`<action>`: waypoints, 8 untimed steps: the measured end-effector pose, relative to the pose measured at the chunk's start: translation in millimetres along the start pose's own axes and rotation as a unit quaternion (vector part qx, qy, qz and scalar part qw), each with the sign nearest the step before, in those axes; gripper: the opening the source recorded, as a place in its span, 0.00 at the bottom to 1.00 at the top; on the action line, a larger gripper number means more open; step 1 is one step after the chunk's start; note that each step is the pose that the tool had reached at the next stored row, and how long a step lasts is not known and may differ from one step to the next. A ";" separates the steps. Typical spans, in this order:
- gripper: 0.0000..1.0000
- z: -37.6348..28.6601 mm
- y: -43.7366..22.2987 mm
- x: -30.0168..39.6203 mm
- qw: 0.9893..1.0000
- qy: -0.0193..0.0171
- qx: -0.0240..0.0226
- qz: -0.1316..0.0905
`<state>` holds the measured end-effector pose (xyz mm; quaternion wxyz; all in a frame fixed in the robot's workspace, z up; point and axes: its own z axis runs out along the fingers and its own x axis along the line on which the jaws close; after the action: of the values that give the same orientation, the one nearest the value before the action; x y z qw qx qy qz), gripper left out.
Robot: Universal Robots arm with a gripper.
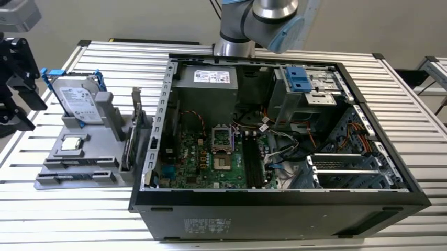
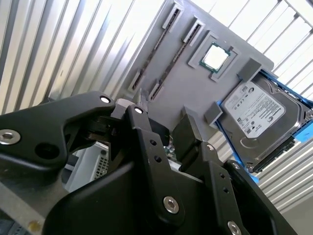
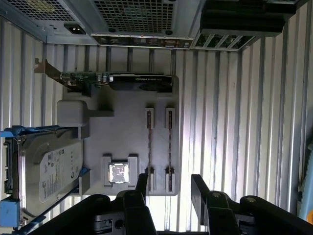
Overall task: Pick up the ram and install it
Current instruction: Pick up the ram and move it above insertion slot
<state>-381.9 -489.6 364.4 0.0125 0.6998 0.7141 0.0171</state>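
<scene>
Ram [image 3: 170, 147]: a thin dark strip standing on edge in the gray holder's outer slot, along the holder edge farthest from the hard drive; also seen in the second wrist view [image 2: 155, 46].
Gripper [image 3: 170, 188]: fingers spread wide and holding nothing. It hangs above the ram's slot end, one finger [image 3: 142, 185] to each side, not touching it.
Second slot [image 3: 149, 147]: runs parallel just beside the ram, between it and the processor.
Processor [image 3: 119, 173]: lies flat in a square recess mid-holder.
Hard drive [image 3: 49, 169]: silver-labelled with blue rails, leaning at the opposite holder edge.
Card with metal bracket [image 3: 117, 81]: upright along the holder edge nearest the case.
Gray holder [image 1: 52, 180]: near the table's [image 1: 70, 219] edge at the exterior view's left.
Computer case [image 1: 279, 214]: open, just beside the holder.
</scene>
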 end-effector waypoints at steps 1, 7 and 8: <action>1.00 0.5 0.0 0.0 1.000 0.000 0.000 0.000; 1.00 4.6 -0.2 0.0 1.000 0.000 0.000 -0.001; 1.00 5.3 -0.2 0.0 1.000 0.000 0.000 -0.001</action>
<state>-381.9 -489.6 359.1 0.0125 0.6991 0.7147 0.0170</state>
